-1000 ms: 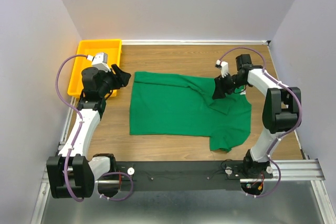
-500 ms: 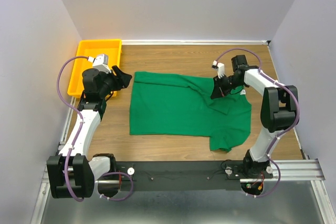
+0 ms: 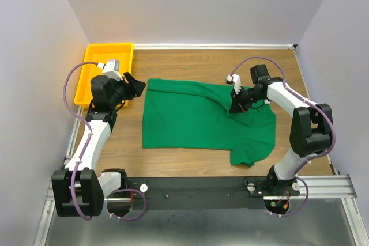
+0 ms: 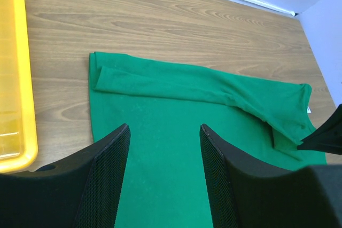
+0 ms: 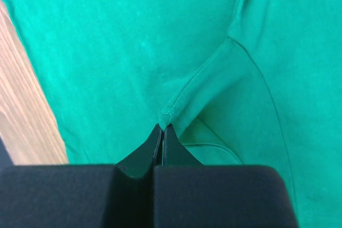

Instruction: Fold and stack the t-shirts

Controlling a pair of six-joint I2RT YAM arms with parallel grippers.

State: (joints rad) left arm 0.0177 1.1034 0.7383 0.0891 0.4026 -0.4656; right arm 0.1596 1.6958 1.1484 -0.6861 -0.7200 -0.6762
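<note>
On t-shirt (image 5: 123, 36) hem, right hand (image 5: 162, 130) fully closed.

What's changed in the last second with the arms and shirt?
The right hand, shut on a hem fold of the green t-shirt, slid slightly left toward the shirt's middle. The left hand stayed open by the yellow tray; the rest of the shirt lay unchanged.
</note>
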